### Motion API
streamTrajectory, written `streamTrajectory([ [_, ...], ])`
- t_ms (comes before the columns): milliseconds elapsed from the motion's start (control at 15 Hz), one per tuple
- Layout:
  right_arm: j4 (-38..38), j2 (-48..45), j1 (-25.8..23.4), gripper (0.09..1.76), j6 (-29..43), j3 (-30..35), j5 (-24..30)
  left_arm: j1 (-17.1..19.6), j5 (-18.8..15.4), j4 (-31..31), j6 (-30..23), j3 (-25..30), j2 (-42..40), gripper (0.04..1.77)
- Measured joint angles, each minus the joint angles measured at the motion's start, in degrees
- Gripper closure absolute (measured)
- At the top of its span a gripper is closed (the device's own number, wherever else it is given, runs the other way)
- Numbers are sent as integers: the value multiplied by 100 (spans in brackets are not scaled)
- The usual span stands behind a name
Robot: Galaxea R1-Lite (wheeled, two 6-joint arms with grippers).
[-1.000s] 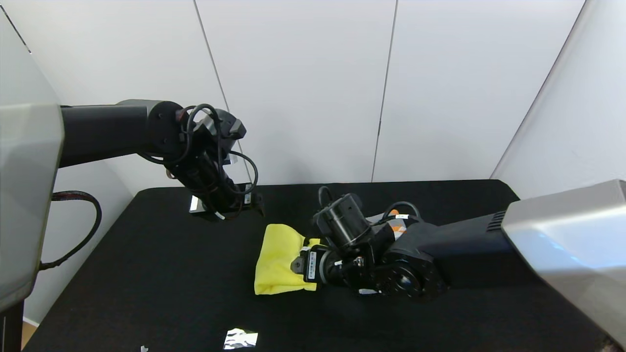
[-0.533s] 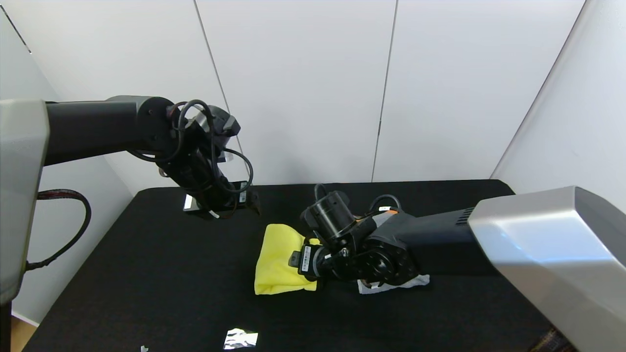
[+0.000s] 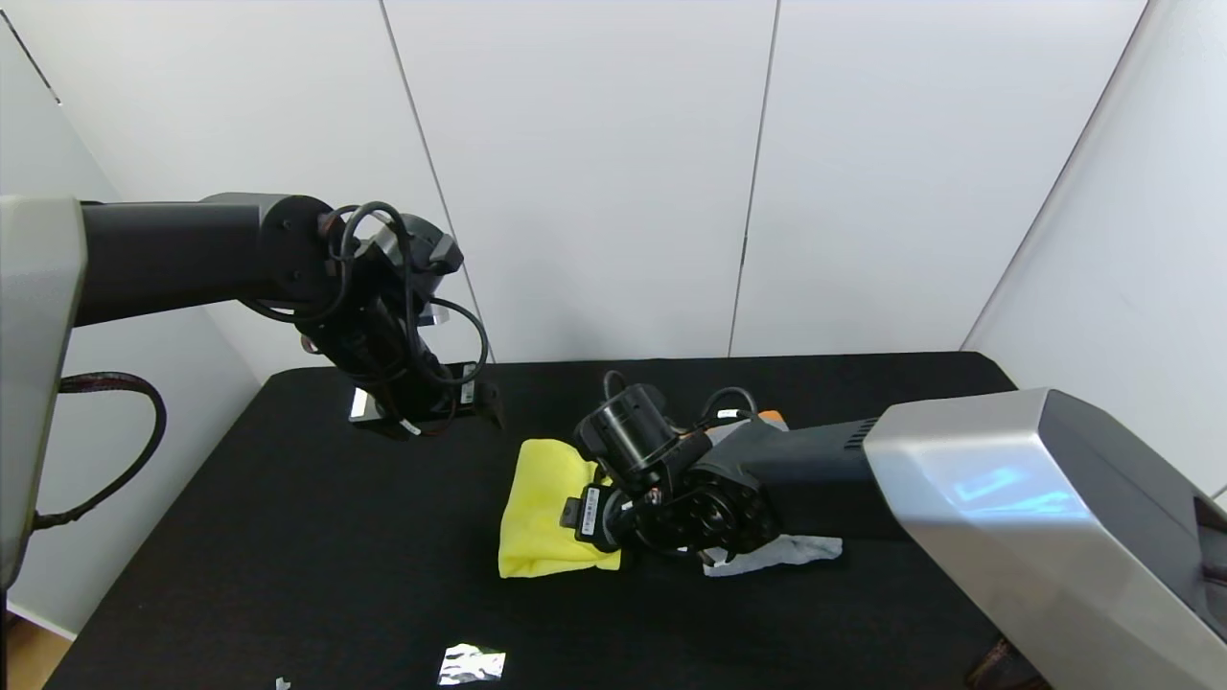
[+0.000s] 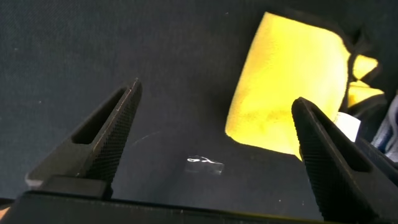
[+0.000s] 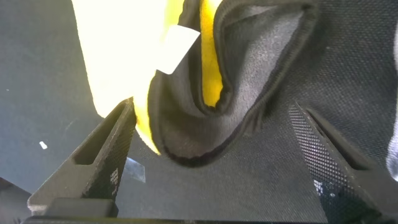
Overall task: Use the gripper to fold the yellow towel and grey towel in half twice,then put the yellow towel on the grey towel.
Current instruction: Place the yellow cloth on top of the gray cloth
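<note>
The yellow towel point(image 3: 539, 506) lies folded on the black table point(image 3: 288, 556), left of centre. My right gripper point(image 3: 578, 520) is low at its right edge, open. In the right wrist view the towel's curled edge point(image 5: 186, 106), with black trim and white tag point(image 5: 176, 46), lies just ahead of the spread fingers point(image 5: 102, 155). The grey towel is mostly hidden under my right arm; a pale corner point(image 3: 781, 553) and an orange stripe point(image 3: 770, 417) show. My left gripper point(image 3: 474, 402) hovers open and empty to the left of the yellow towel, which shows in its view point(image 4: 292, 93).
A shiny scrap point(image 3: 471, 663) lies near the table's front edge, and a smaller one point(image 3: 281, 683) beside it. A clear bit of tape point(image 4: 205, 165) lies on the table below the left gripper. White wall panels stand behind.
My right arm has slid left toward the yellow towel, uncovering a pale corner of the grey towel. My left arm has drifted slightly left. The yellow towel has not moved.
</note>
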Motion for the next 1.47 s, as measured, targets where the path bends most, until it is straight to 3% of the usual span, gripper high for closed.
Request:
streamTrajectory([
  [400,373,394,17,14,2,-678,-2,9,-17,-28,-10,83,-22,10],
  [1000,383,669,149,14,-7,-914,-362,9,-52,-55,-11,216,-85,9],
  [1200,384,691,179,63,-7,-918,-386,30,-61,-66,-10,260,-110,9],
  [1467,386,689,190,108,-11,-916,-408,33,-61,-63,-10,293,-132,9],
])
